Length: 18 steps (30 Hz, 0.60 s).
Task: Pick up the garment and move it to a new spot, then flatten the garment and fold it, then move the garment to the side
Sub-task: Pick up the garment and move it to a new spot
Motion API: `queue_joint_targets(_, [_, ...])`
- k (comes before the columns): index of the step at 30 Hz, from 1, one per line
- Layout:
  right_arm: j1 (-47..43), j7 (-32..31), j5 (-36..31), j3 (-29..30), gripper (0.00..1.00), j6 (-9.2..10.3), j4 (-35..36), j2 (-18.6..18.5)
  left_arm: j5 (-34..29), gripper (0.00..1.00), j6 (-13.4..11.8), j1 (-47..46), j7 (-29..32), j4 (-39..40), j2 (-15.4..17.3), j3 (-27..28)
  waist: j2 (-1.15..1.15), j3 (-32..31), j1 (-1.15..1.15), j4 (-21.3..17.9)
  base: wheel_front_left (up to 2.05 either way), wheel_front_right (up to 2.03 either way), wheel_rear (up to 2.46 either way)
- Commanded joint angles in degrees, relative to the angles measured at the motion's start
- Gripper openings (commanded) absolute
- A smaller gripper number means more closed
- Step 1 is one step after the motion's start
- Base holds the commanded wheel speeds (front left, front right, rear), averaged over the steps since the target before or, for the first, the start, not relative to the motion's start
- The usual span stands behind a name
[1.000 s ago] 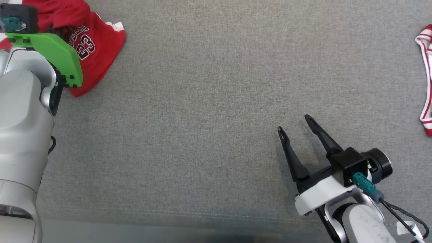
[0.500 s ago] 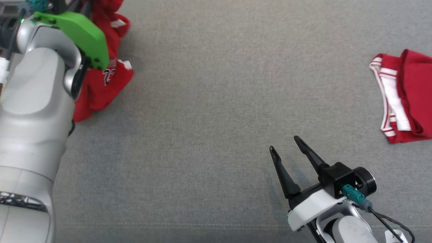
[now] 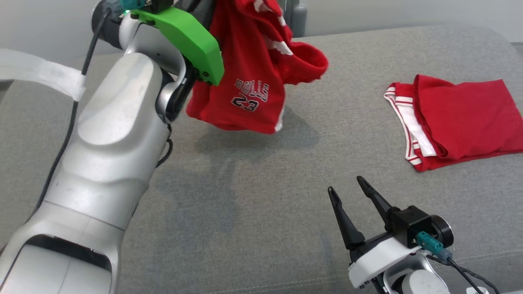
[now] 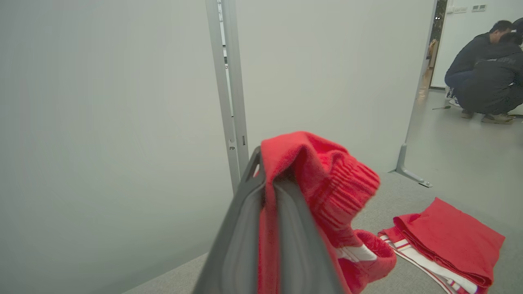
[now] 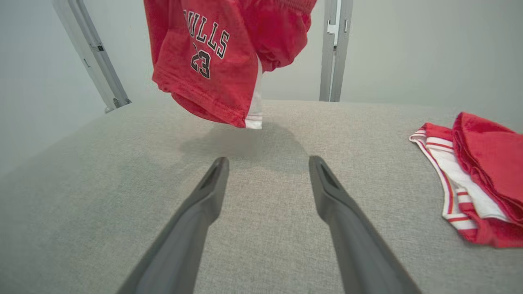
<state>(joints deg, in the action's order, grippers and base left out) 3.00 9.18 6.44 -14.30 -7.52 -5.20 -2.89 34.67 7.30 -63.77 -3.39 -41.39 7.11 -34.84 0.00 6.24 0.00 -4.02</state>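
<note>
A red garment (image 3: 249,77) printed "BULLS 23" hangs in the air above the grey table (image 3: 245,204), clear of the surface, its shadow beneath it. My left gripper (image 4: 267,188) is shut on the garment's (image 4: 322,179) waistband, with red cloth pinched between the two fingers. From the right wrist the hanging garment (image 5: 208,61) shows ahead and above. My right gripper (image 3: 345,185) stands open just above the table near the front right, nothing between its fingers (image 5: 208,192).
A second red garment (image 3: 453,118) with white striped trim lies folded on the table's right side, also as the folded garment (image 5: 478,175). A pale wall with metal posts (image 4: 231,90) stands behind the table. A person (image 4: 482,77) crouches on the floor far off.
The head camera has tilted up, shifting the whole picture. My left arm has lifted the red garment off the table into the air. The right gripper stays open but has moved a little.
</note>
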Motion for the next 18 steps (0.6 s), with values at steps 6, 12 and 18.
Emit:
queue_joint_targets(6, [-0.07, 0.89, 0.79, 0.73, 1.0, 0.07, -0.49, -0.02, 5.93, 0.0, -0.6, 7.23, 1.79, 4.47, -2.23, 1.09, 0.0, -1.9, 0.0, -3.12, 0.0, 0.0, 0.0])
queue_joint_targets(12, [0.89, 1.68, 1.69, 0.49, 1.0, 0.07, -1.26, -0.02, 6.94, 0.0, -3.33, 16.11, 2.89, 1.1, -0.36, 0.46, 0.0, -1.28, 0.0, -3.6, 0.0, 0.0, 0.0])
queue_joint_targets(18, [1.79, 2.26, 2.31, 0.13, 1.0, 0.07, -2.19, -0.03, 7.46, 0.0, -6.22, 22.46, 1.49, -6.19, 2.22, 1.34, 0.0, -1.17, 0.0, -4.35, 0.0, 0.0, 0.0])
